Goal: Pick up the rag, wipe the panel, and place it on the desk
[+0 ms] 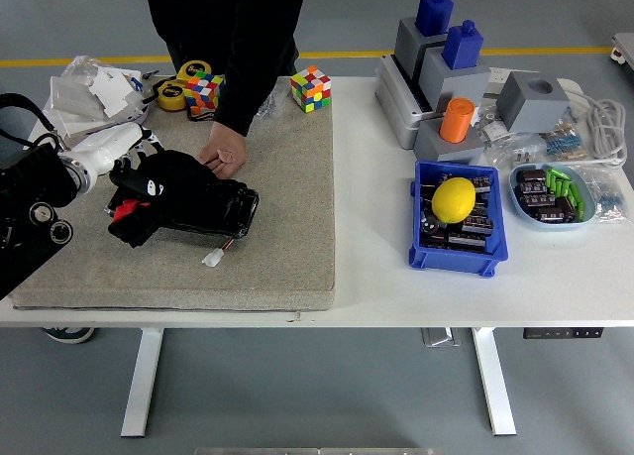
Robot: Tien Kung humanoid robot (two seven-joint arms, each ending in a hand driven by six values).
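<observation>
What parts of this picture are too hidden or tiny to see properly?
- Head view: the left hand's palm, hidden by the black rag.
- Head view: most of the panel, under the rag.
- Head view: the person's upper body, cut by the top edge.
- Head view: small parts in the blue bin, too tiny.

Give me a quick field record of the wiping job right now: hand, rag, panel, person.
left robot hand: on the rag at the mat's left side
right robot hand: not in view
black rag: bunched over the panel's left end
black panel: flat on the beige mat
person's hand: resting at the panel's far edge
</observation>
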